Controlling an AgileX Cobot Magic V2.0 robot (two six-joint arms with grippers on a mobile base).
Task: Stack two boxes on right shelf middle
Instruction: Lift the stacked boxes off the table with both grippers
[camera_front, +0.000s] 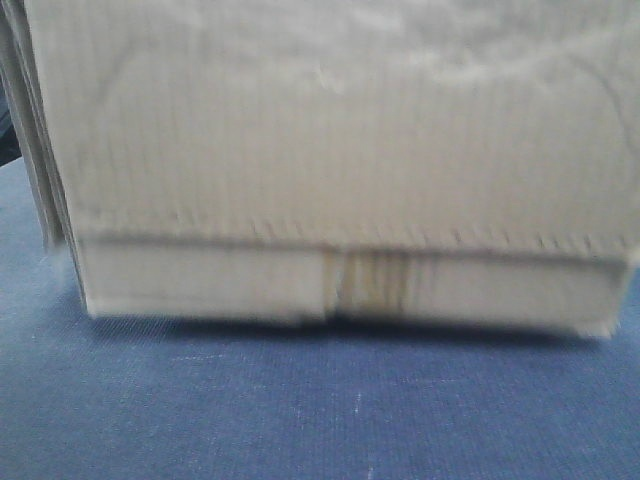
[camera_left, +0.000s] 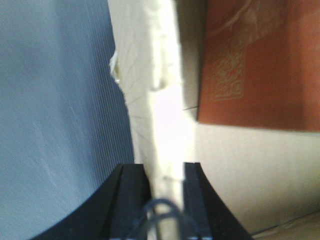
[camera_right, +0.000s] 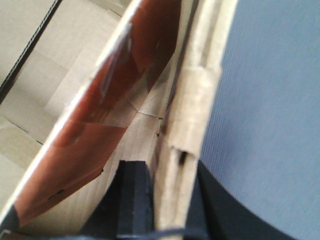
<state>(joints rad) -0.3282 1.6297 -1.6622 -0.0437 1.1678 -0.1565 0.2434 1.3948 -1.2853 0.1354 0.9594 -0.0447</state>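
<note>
carton: cardboard carton (camera_front: 330, 150) fills the front view; wrinkled face, zigzag flap edge, tape strip (camera_front: 365, 285) at lower middle; sits on or just above the blue fabric surface (camera_front: 300, 410), blur and shadow make it impossible to tell which
left gripper: left gripper (camera_left: 165, 200) has a dark finger on each side of the carton's side wall (camera_left: 165, 100); looks clamped on it
right gripper: right gripper (camera_right: 172, 205) likewise pinches the opposite wall (camera_right: 195, 115); one finger inside, one outside
progress: judged early; one carton gripped by both arms; shelf not in any view; second box not seen; nothing stacked as far as shown
left to do: carry this carton to the shelf's middle level, set it down, then fetch and stack the other
front view only: outer face, tape, flap edge; no grippers visible
wrist views only: both grips; carton interior with a red-brown printed sheet (camera_left: 260, 65) leaning inside; also in right wrist (camera_right: 100, 130), glossy tape on it
</note>
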